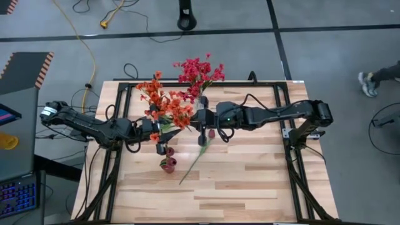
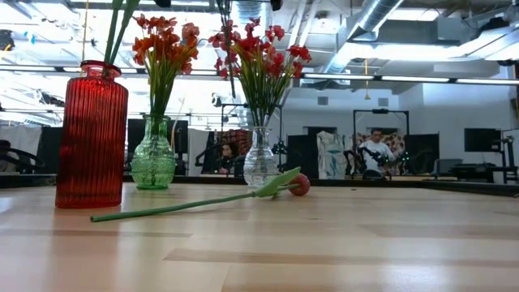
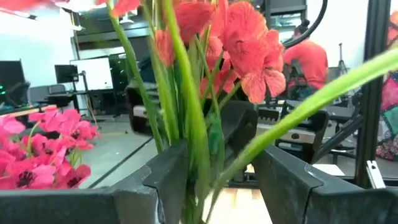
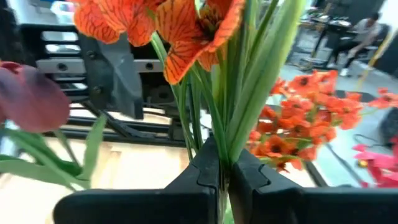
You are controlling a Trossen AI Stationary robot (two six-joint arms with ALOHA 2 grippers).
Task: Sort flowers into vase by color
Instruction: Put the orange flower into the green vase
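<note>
The right jaws [image 4: 224, 180] were closed on a bundle of green stems [image 4: 239, 93] bearing orange blossoms [image 4: 186, 31]. The left jaws [image 3: 214, 180] stood open around further stems [image 3: 186, 112]. A loose tulip [image 2: 298, 185] lay flat on the worktop [image 2: 324, 243], near the red vase [image 2: 92, 136], green vase [image 2: 152, 158] and clear vase [image 2: 260, 161].

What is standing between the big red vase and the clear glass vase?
In the low view, a green glass vase holding orange flowers stands between the red vase and the clear vase.
</note>
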